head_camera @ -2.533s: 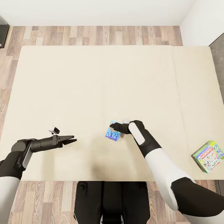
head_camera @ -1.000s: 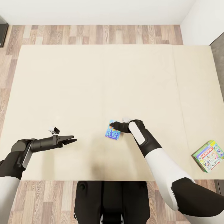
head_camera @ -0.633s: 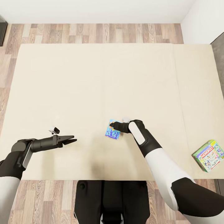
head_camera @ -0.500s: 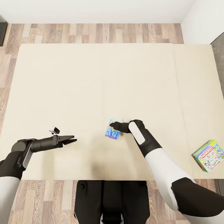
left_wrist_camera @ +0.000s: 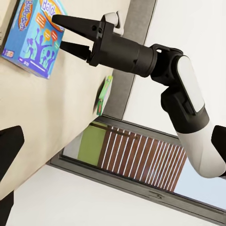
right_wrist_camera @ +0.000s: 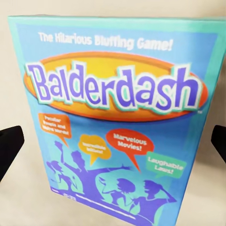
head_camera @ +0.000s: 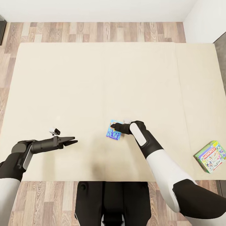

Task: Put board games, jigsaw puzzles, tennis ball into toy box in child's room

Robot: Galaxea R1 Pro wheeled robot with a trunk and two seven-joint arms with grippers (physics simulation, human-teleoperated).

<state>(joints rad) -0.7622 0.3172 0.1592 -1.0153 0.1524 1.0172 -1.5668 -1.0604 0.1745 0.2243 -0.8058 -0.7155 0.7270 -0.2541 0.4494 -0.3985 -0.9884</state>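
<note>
Cream mattress of the bed [head_camera: 94,78] spreads under both my arms, wood-plank floor [head_camera: 94,31] beyond it. My right gripper [head_camera: 113,127] has its 2 dark fingers [left_wrist_camera: 70,22] spread apart over the small blue Balderdash board game box [head_camera: 113,133], which lies flat on the bed; in the right wrist view the fingertips stand either side of the box, not touching it. Over the last 2.5 s the whole picture has slid slightly, so my head moved; the arm has barely shifted and the box has not been lifted. I judge the grasp not yet made. My left gripper [head_camera: 69,141] hangs open and empty. Green flat Monopoly box [head_camera: 211,156] waits near the bed's right edge.
</note>
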